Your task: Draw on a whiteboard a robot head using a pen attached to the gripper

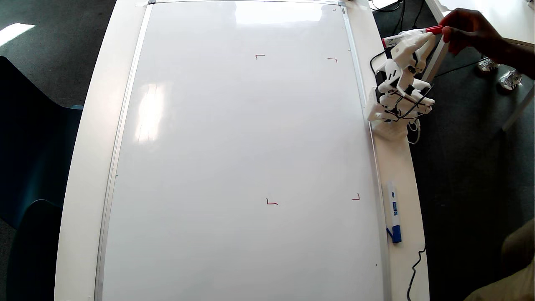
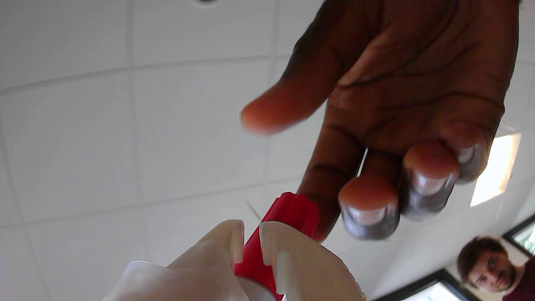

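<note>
The whiteboard (image 1: 234, 146) lies flat and fills most of the overhead view. It carries only small red corner marks (image 1: 271, 202), and no robot head shows on it. My gripper (image 1: 422, 37) is off the board's far right corner, raised above the folded arm, and it is shut on the pen (image 1: 434, 30). In the wrist view the two white fingers (image 2: 292, 259) of the gripper (image 2: 250, 234) clamp the pen's red end (image 2: 288, 213), pointing up at the ceiling. A person's hand (image 1: 468, 25) touches that red end (image 2: 397, 104).
A white marker with a blue cap (image 1: 393, 211) lies on the table strip (image 1: 401, 167) right of the board. The arm's base (image 1: 388, 121) stands on that strip, and a black cable (image 1: 416, 267) runs near the front. A dark chair (image 1: 33, 167) stands at the left.
</note>
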